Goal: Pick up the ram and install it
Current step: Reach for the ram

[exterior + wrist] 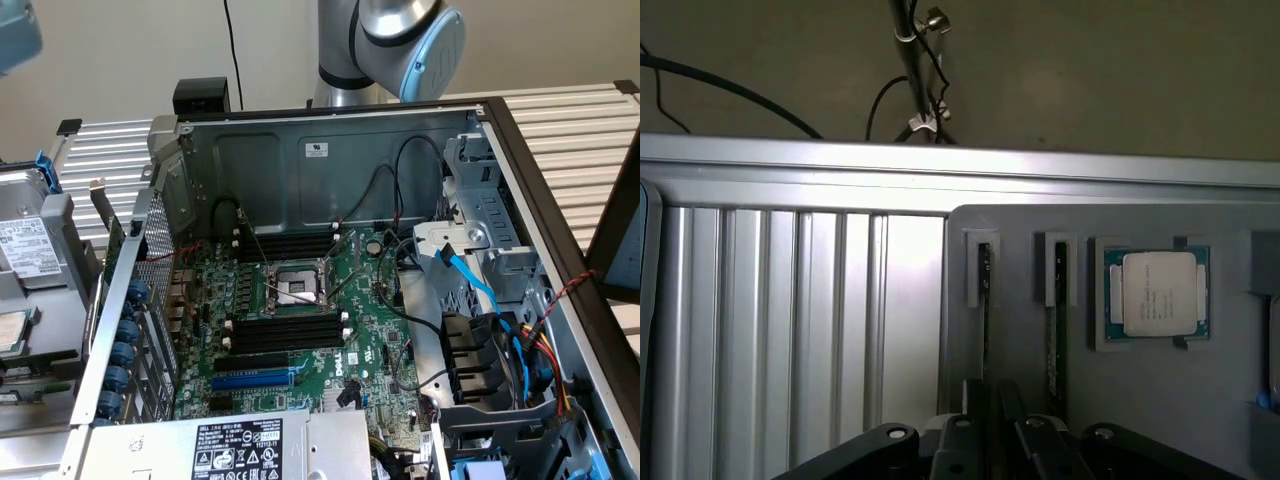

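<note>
The gripper (990,420) hovers at the grey tray (1120,400), nearest the ram (984,300), which stands on edge two slots from the processor (1158,293). Whether the claw grips anything cannot be told. The motherboard slots (285,330) look empty, so installation remains.

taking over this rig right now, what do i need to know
Claw: low over the grey tray, right at the ram, nothing lifted.
Ram stands on edge in the tray, a second stick beside it, a cpu further along.
Done: nothing yet.
Left: the pick and the install; the black memory slots look empty.
</note>
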`<action>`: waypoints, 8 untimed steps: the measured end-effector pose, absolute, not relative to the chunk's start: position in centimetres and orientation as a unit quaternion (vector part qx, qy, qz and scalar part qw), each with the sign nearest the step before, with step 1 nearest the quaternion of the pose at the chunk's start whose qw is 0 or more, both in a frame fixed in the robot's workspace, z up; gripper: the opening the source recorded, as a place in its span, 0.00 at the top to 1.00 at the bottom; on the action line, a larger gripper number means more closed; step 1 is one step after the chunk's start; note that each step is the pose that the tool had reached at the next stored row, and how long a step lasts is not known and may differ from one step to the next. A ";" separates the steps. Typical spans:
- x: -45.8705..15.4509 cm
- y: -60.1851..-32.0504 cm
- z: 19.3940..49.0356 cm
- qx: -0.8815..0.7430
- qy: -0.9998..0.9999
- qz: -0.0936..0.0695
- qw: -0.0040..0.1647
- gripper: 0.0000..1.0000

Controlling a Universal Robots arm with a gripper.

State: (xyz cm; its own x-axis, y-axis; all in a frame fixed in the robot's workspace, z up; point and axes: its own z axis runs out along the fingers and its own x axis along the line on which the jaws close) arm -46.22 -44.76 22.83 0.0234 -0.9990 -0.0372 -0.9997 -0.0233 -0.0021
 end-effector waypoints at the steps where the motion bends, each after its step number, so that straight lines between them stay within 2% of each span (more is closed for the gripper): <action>1: -46.2 -44.8 22.8 -0.715 0.699 0.013 0.014 0.80; 8: -46.2 -44.8 22.7 -0.715 0.699 0.013 0.013 0.80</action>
